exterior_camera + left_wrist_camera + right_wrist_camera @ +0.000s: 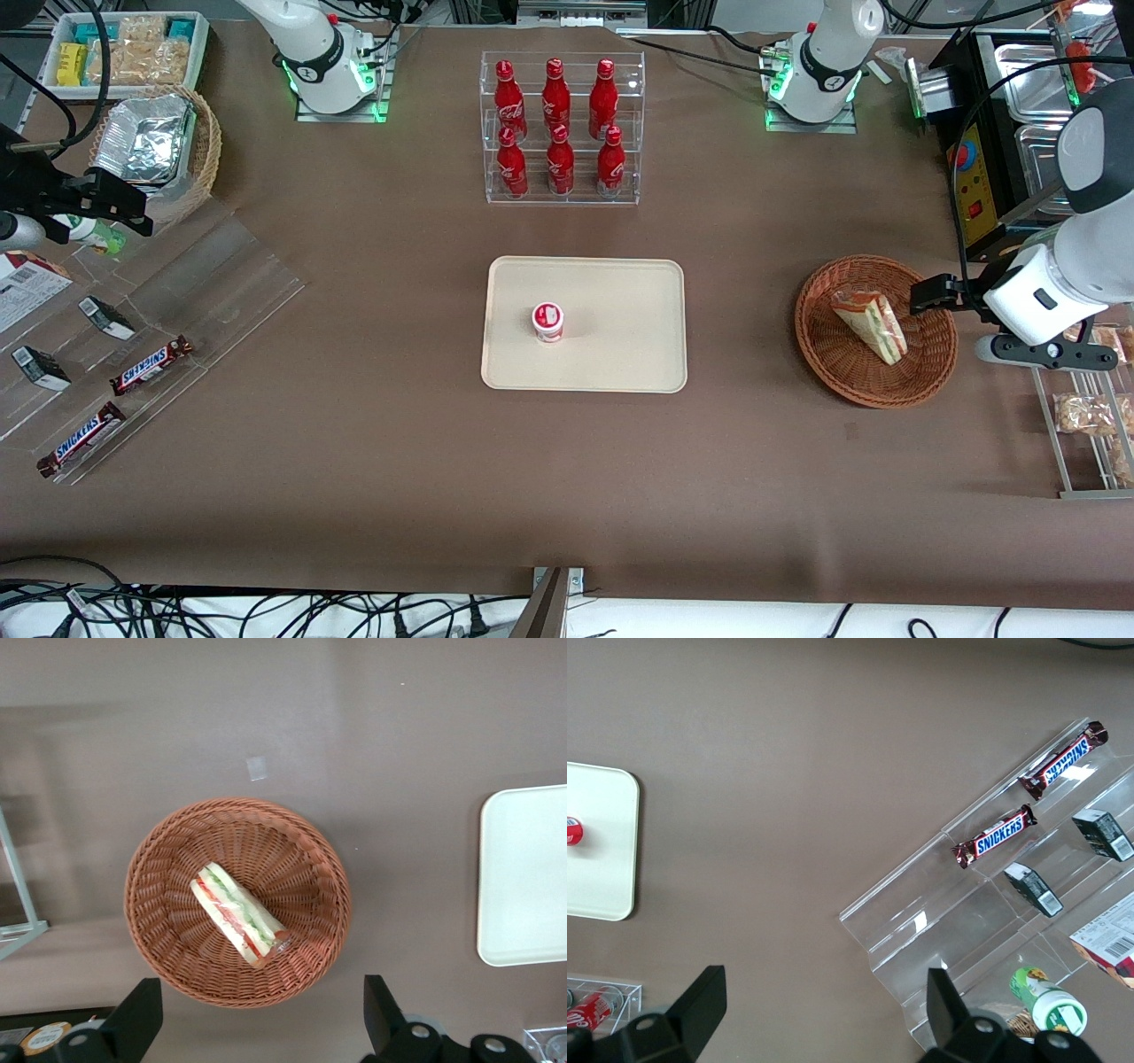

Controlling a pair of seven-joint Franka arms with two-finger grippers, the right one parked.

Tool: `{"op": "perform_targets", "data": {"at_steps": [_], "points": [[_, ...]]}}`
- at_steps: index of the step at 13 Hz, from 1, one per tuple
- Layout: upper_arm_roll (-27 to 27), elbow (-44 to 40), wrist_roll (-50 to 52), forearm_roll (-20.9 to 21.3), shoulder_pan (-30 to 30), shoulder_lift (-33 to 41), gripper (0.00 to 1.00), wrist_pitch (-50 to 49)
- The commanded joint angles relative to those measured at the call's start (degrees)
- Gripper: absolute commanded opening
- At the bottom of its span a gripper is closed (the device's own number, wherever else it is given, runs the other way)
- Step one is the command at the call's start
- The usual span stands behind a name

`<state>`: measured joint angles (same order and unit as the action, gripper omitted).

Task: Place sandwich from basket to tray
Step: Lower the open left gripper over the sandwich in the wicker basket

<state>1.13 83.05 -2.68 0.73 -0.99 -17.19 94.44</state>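
Note:
The wrapped triangular sandwich (870,324) lies in the round reddish-brown wicker basket (837,363), toward the working arm's end of the table. It also shows in the left wrist view (237,914), lying in the basket (168,930). My left gripper (930,294) hovers above the basket's rim on the working arm's side, open and empty; in the left wrist view the gripper (261,1014) has its fingers spread wide, above the basket's edge. The cream-beige tray (620,354) lies at the table's middle, and its edge shows in the left wrist view (523,877).
A small red-and-white cup (547,321) stands on the tray. A clear rack of red bottles (558,128) stands farther from the front camera. A wire rack of bagged snacks (1085,416) stands beside the basket. Snickers bars (151,365) lie on a clear stand at the parked arm's end.

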Motion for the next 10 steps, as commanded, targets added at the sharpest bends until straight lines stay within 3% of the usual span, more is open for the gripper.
{"op": "perform_targets", "data": {"at_steps": [1,8,10], "points": [[0.28,-0.79,0.92,1.47,-0.06,0.23,1.00,-1.37],[-0.69,1.23,2.75,2.43,2.12,-4.34,1.00,-0.76],[-0.69,4.73,11.59,2.52,2.57,-4.17,1.00,2.57]]}}
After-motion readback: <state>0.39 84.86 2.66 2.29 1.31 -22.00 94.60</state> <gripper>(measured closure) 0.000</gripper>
